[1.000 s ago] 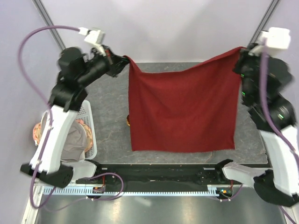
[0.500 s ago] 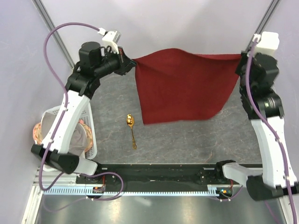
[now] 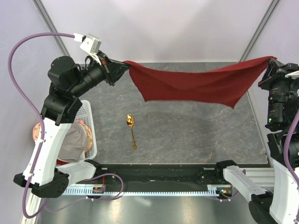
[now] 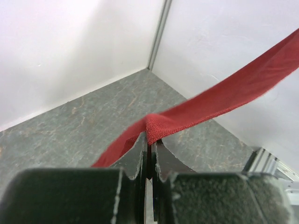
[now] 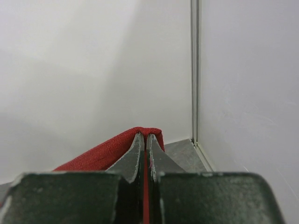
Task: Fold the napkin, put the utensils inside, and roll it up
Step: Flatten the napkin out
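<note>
Top external view: the left gripper is pinched tight on one corner of the napkin, which hangs stretched in the air above the table, apart from the spoon. The right gripper clamps the opposite corner just as tightly. To lay it flat, I would lower both corners together under even tension, landing clear of the spoon.

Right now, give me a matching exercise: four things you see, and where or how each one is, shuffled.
Things:
1 napkin
2 spoon
3 left gripper
4 white basket

States:
A lying flat on the table
B shut on a napkin corner
C stretched in the air
D at the table's left edge

Pairs: 1-C, 2-A, 3-B, 4-D
</note>
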You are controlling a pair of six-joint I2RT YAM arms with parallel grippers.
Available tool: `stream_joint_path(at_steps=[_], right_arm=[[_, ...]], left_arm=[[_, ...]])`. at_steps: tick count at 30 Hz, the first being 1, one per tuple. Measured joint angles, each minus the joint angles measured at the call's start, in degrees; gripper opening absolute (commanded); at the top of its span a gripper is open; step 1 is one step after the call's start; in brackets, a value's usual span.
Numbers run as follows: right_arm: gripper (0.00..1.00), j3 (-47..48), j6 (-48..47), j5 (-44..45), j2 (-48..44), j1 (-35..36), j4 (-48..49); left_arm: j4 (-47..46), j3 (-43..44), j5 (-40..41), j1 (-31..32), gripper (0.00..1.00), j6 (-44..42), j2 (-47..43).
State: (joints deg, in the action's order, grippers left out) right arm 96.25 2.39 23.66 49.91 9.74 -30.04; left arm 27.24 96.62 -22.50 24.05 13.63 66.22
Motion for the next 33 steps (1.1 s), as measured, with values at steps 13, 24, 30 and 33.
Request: stream_joint_path(at_steps=[13, 24, 30, 33], right_arm=[[0.00, 11.19, 2.78, -5.53, 33.48, -9.55, -1.05], [0.94, 35.21, 4.04, -19.56, 81.11, -16.90, -0.07], [0.94, 22.95, 5.09, -26.86, 80.61, -17.53, 1.57], [0.94, 11.61, 6.64, -29.18, 73.24, -17.18, 3.65]], left_arm=[[-0.33, 19.30, -3.98, -4.66, 0.02, 1.81, 31.78], [5.81, 41.11, -6.60, -11.67, 0.91, 3.21, 74.36], [6.86, 39.04, -4.46, -10.82, 0.93, 1.49, 72.35], [6.82, 34.86, -2.58, -10.16, 0.95, 0.98, 66.73]])
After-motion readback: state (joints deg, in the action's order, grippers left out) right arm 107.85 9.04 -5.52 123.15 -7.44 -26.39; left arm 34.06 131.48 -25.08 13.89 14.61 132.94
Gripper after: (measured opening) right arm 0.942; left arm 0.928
